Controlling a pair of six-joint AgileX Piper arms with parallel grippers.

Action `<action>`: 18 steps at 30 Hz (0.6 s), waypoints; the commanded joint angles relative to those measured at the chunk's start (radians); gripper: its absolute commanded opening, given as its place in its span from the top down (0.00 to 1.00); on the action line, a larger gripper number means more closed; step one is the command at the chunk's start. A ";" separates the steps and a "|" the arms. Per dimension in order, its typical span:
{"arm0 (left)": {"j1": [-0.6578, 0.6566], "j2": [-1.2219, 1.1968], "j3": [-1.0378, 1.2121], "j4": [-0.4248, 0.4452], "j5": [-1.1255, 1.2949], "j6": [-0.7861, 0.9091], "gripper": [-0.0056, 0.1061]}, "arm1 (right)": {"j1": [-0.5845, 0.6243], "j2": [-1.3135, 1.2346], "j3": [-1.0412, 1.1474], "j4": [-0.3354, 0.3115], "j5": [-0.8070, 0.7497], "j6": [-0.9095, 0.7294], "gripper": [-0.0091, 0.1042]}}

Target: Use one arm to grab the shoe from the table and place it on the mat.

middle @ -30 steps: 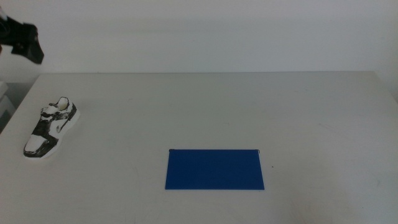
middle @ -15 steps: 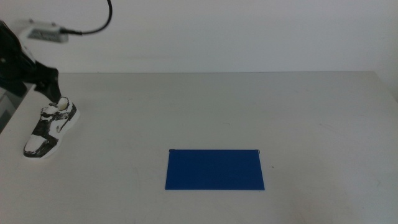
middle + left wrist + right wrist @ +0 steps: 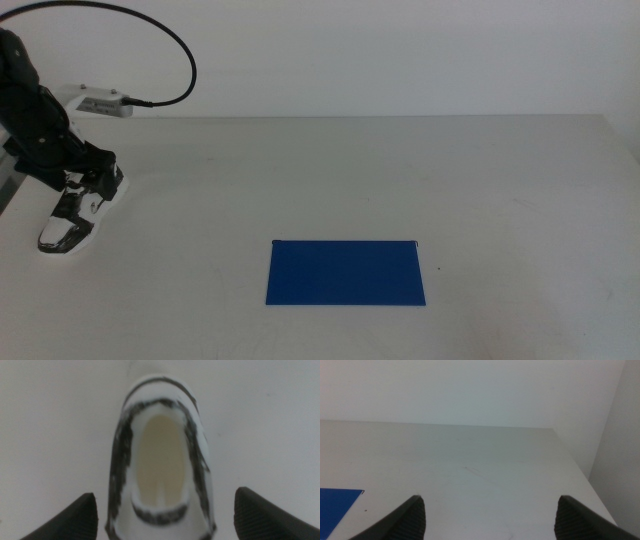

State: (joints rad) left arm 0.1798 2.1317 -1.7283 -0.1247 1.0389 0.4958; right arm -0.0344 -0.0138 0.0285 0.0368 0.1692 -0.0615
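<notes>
Left wrist view, left tool (image 3: pixel 162 515) spread astride shoe (image 3: pixel 161 460)

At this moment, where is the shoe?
In the middle view the shoe sits at the table's far left, well left of the mat, with the left end effector open over its heel.
</notes>
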 commanded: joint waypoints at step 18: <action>0.003 -0.007 -0.032 -0.012 -0.073 0.002 0.41 | -0.005 -0.021 -0.010 -0.008 -0.079 -0.013 0.33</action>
State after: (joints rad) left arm 0.1798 2.1864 -1.7283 -0.1247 0.9785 0.4980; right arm -0.0344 -0.0138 0.0285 0.0368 0.1692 -0.0615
